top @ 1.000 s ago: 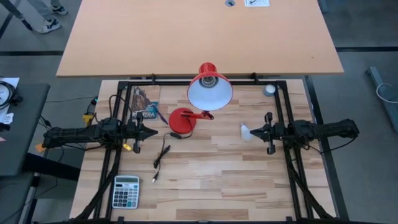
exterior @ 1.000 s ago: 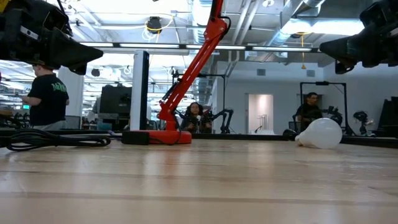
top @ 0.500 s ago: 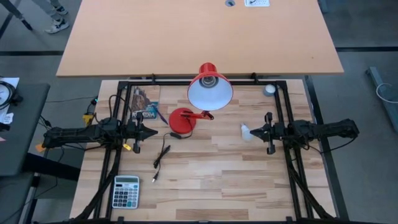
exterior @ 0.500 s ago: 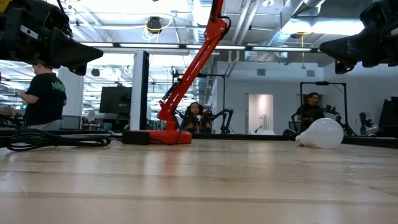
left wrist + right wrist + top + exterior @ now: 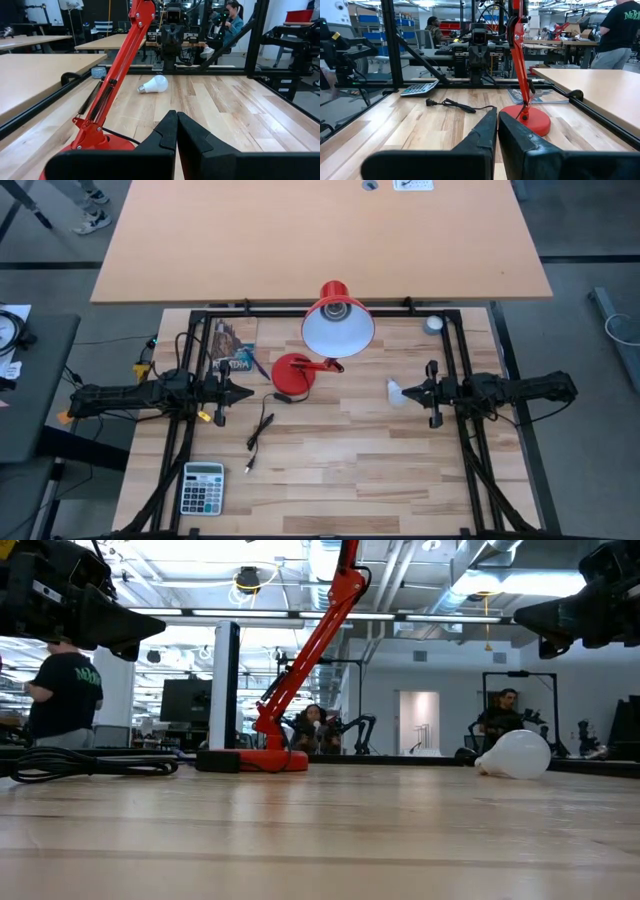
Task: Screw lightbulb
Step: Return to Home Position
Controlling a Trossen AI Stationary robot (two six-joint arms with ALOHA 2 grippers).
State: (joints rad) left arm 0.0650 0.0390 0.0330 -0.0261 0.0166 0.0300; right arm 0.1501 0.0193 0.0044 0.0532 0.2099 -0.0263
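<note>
The lightbulb (image 5: 396, 391) lies on its side on the tabletop (image 5: 340, 470), right of the red desk lamp (image 5: 292, 375). The right claw (image 5: 407, 392), pressed together, sits just beside it, perhaps touching. Any nudge could roll it away. The left claw (image 5: 247, 392), likewise pressed together, waits left of the lamp.

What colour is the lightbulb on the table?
White lightbulb, grey base; clearest in the left wrist view.

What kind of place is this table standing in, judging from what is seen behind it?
Probably a robotics lab or workshop. The low view shows exposed ceiling pipes and a seated person near another black frame. The right wrist view shows blue shelves.
</note>
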